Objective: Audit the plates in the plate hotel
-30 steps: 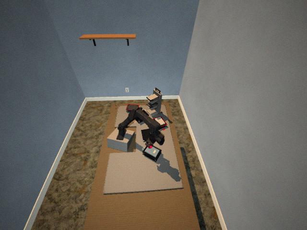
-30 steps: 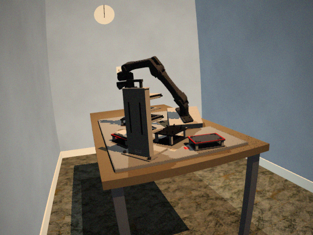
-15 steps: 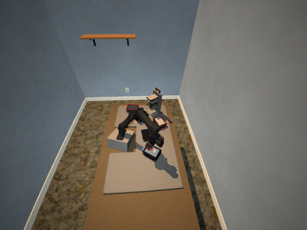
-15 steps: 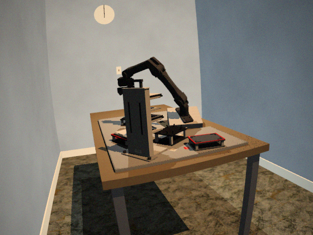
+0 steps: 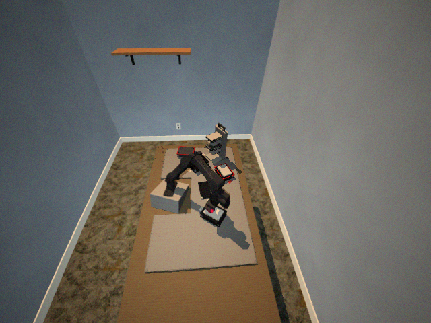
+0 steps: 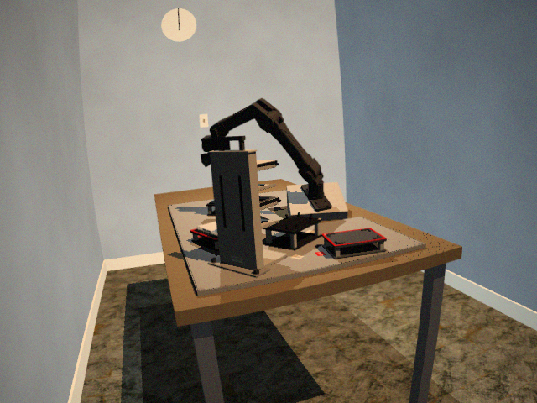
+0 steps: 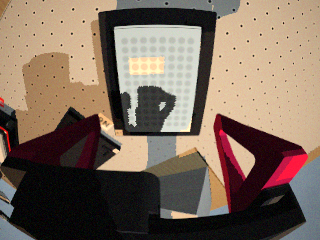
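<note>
My gripper (image 7: 157, 120) is open and empty, with its red fingers spread wide. It hangs above a pale well plate (image 7: 158, 76) that lies flat in a black nest (image 7: 158, 16). The plate has a small yellowish patch on its top. In the top view the gripper (image 5: 211, 207) is over this plate (image 5: 215, 214), in front of the arm's base. The plate hotel H1 (image 5: 217, 140) stands at the far end of the mat. Its top shelf holds a tan plate (image 5: 215, 134); the lower shelves are too small to read. In the exterior view the hotel's back (image 6: 236, 208) hides the gripper's fingers.
A red-edged nest (image 5: 224, 171) beside the hotel holds a tan plate. A second red-edged nest (image 5: 185, 150) at the far left is empty; it also shows in the exterior view (image 6: 353, 240). A black raised nest (image 6: 294, 227) stands mid-table. The arm's grey base block (image 5: 170, 197) is at the left.
</note>
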`<state>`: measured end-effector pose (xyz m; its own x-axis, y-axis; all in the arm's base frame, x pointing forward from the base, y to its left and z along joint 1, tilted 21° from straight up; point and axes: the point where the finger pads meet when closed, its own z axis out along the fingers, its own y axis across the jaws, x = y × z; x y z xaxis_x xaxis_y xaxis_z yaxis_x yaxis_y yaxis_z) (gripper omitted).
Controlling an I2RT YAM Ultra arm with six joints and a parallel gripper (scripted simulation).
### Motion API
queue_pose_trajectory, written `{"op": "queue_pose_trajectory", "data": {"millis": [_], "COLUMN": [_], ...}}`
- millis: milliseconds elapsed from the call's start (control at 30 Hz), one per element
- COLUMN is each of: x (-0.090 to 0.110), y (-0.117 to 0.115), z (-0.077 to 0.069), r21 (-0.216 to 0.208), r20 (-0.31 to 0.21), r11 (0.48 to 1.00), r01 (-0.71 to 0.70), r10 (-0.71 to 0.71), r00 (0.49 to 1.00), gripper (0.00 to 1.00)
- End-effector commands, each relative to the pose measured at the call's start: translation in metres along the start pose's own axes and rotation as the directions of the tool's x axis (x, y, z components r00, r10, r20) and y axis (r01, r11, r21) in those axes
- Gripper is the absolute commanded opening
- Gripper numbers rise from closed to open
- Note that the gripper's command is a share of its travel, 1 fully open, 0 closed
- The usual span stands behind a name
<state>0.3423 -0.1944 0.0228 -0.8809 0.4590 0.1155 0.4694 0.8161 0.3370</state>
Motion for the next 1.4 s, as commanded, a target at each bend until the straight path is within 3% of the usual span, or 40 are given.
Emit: {"op": "queue_pose_trajectory", "data": {"millis": [0,167,200,833,1067,1233,1267,1367], "x": [-0.014,-0.013,-0.005,-0.005,-0.002,-0.002,-0.014,-0.001], "y": [-0.001,-0.001,-0.001,-0.001,0.0,-0.002,0.0,0.0], "z": [-0.015,-0.015,-0.006,-0.006,0.013,0.014,0.004,0.024], "r21": [0.008,0.007,0.003,0.003,-0.004,-0.003,0.005,-0.004], "r20": [0.069,0.066,0.026,0.026,0.007,0.016,0.058,0.004], "r11": [1.0,1.0,1.0,1.0,1.0,1.0,1.0,1.0], "r01": [0.005,0.005,0.002,0.002,-0.005,-0.01,0.006,-0.005], "r10": [-0.006,-0.005,-0.002,-0.002,0.005,0.01,-0.007,0.005], "r00": [0.998,0.998,1.0,1.0,1.0,1.0,0.998,1.0], "gripper": [1.0,1.0,1.0,1.0,1.0,1.0,1.0,1.0]}}
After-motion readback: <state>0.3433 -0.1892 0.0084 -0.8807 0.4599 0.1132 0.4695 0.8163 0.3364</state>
